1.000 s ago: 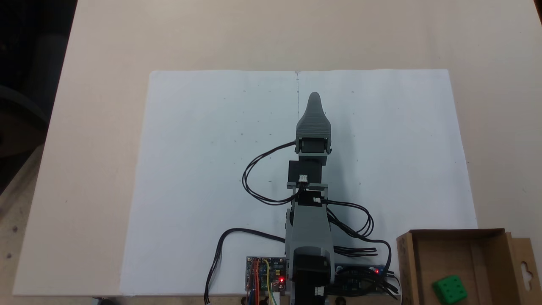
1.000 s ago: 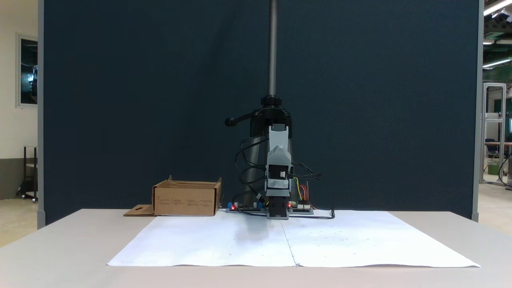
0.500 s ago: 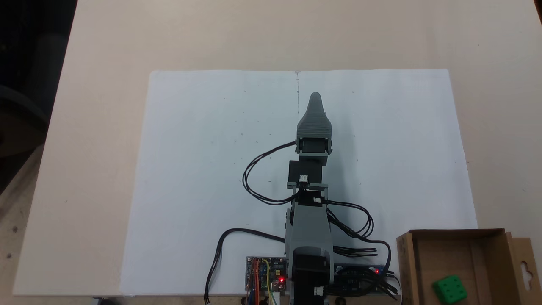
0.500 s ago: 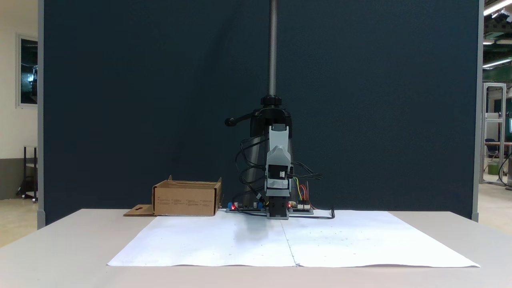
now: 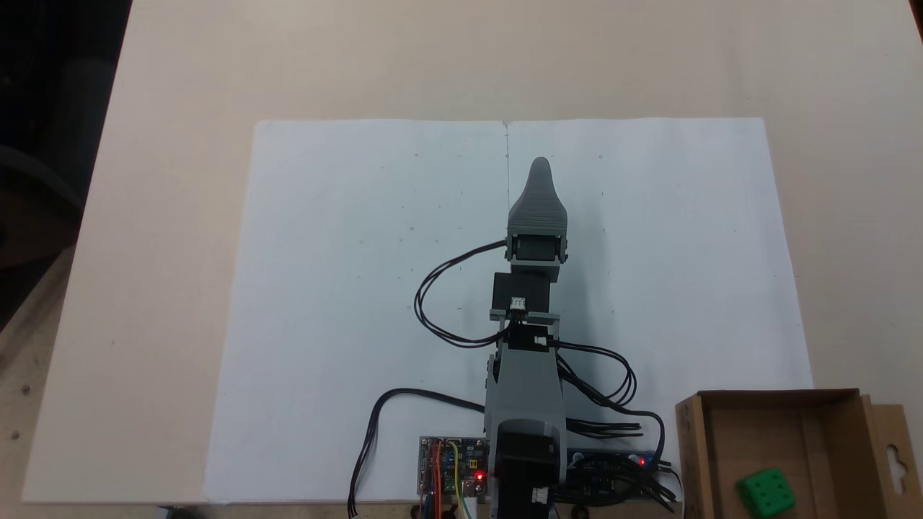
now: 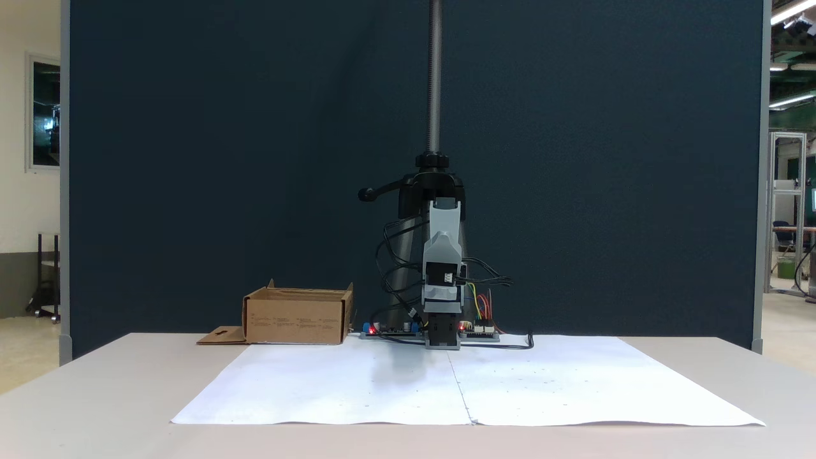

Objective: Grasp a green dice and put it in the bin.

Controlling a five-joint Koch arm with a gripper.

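The green dice (image 5: 766,492) lies inside the bin (image 5: 691,447), a brown cardboard box at the lower right corner of a fixed view from above. In a fixed view from the front, the bin (image 6: 296,317) stands left of the arm's base and its walls hide the dice. The grey gripper (image 5: 539,164) is over the middle of the white paper, far from the bin and pointing away from the base. From the front, the gripper (image 6: 444,207) is raised above the table. Just one tapered jaw shows, with nothing visible in it.
Two white paper sheets (image 5: 360,288) cover the table's middle. Circuit boards (image 5: 451,461) and black cables (image 5: 433,303) sit by the arm's base. Behind the base rises a metal pole (image 6: 434,76) before a dark blue panel. The bin's flap (image 5: 894,454) sticks out to the right.
The gripper has drifted slightly to the right in the view from above. The dice and the bin have not moved.
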